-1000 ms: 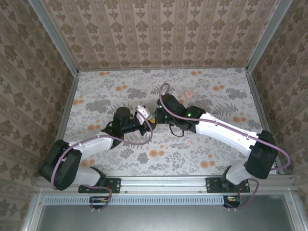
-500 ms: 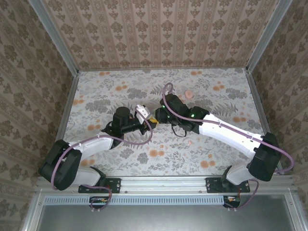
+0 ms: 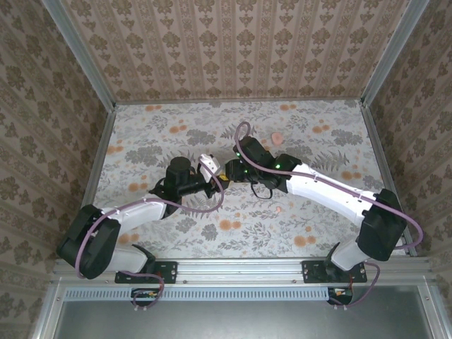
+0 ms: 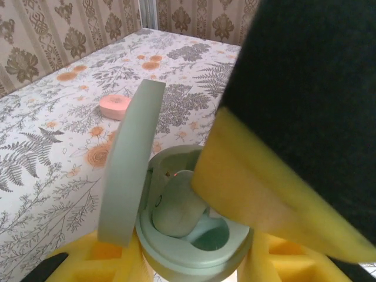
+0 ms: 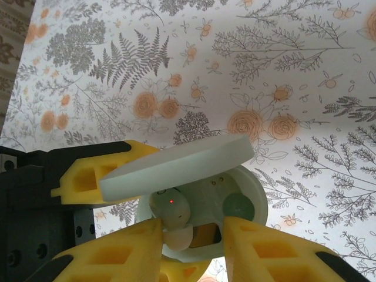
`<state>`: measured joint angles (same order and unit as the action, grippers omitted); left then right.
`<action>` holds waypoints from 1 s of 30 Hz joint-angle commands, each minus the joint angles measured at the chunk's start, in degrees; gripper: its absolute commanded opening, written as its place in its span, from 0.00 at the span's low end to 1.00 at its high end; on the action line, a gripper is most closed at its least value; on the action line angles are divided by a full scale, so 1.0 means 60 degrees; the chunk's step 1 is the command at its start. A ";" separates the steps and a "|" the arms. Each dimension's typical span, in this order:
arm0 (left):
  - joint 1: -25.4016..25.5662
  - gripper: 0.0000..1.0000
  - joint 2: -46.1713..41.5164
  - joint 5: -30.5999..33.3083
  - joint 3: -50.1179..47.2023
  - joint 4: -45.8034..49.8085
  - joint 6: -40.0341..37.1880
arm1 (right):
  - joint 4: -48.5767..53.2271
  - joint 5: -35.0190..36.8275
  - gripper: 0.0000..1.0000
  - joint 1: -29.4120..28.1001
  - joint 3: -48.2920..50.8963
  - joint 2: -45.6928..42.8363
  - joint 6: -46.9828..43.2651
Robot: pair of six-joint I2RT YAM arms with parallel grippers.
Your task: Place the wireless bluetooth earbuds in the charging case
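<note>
**Top external:** left gripper [image 3: 214, 182] and right gripper [image 3: 227, 174] meet at mid-table; a speck that is probably a pink earbud [image 3: 280, 209] lies apart, beside the right arm.

**Left wrist:** the left gripper is clamped on the base of the mint charging case [image 4: 194, 244]; its lid [image 4: 126, 170] stands raised; a mint earbud [image 4: 176, 208] sits in one well.

**Right wrist:** the right gripper's jaws, together a second ago, now stand apart either side of that earbud; judged released and seated, with other buds remaining.
</note>
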<state>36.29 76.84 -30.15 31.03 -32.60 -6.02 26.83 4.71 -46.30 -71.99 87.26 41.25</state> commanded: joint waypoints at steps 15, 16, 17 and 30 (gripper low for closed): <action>-0.0155 0.12 -0.0027 -0.0055 0.0014 -0.0258 0.0243 | -0.0412 -0.1079 0.12 0.0338 -0.0136 0.0067 -0.0479; -0.0213 0.12 -0.0006 -0.0002 0.0027 -0.0226 0.0316 | -0.0534 -0.1157 0.12 0.0363 -0.0003 -0.0014 -0.0439; -0.0283 0.12 0.0022 -0.0021 0.0040 -0.0208 0.0382 | -0.0676 -0.1207 0.12 0.0413 0.0108 -0.0118 -0.0392; -0.0700 0.12 0.0209 0.0135 -0.0015 -0.0095 0.0668 | -0.1322 -0.1836 0.11 0.0996 0.0832 -0.0766 0.0117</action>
<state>32.56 77.41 -29.91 30.98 -32.58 -3.14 20.60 -4.32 -41.10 -68.27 84.64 40.60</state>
